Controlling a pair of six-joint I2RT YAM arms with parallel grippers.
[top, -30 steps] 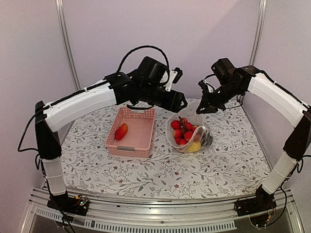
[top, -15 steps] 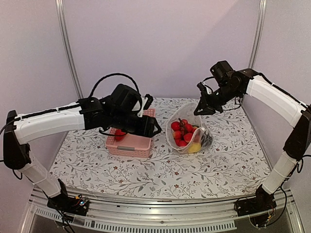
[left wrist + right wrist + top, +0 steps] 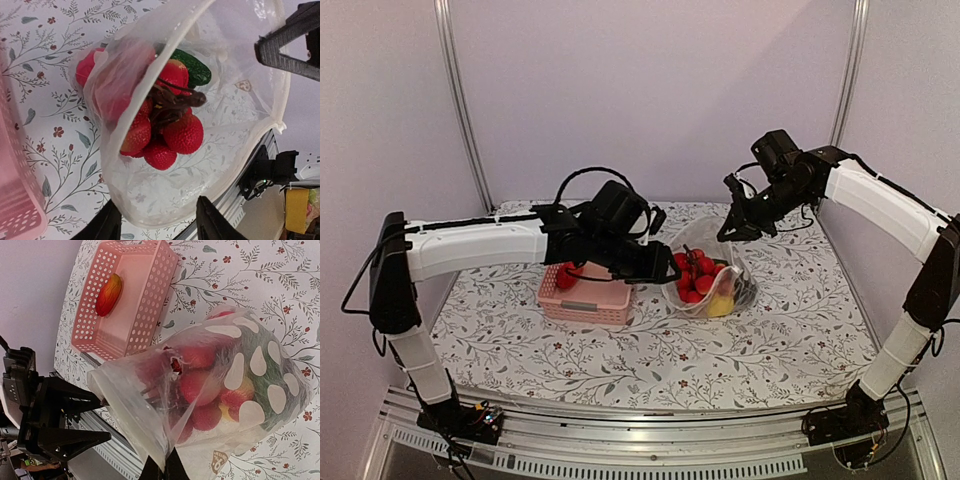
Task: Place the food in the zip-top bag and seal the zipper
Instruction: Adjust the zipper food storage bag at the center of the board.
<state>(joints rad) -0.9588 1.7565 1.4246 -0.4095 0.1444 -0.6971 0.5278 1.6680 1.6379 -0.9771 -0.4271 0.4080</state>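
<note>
Floral-cloth counter (image 3: 620,360) inside lilac walls, open cloth along the near edge. Zip-top bag (image 3: 718,285) centre-right, holding food (image 3: 170,135); pepper (image 3: 108,294) in pink basket (image 3: 150,315) just left. Right pincer (image 3: 162,471) pinching bag rim; left pincer (image 3: 668,270) half open, empty, at bag mouth.

A robot test booth, lab-like. Plain lilac walls (image 3: 650,90) and aluminium posts (image 3: 458,100) stand behind the right end effector (image 3: 728,232). A flower-printed surface (image 3: 620,350) lies below it. Nearer the camera, the arms (image 3: 470,240) are bolted to a bare aluminium rail (image 3: 650,425), with black cables (image 3: 585,178) looping loose.
</note>
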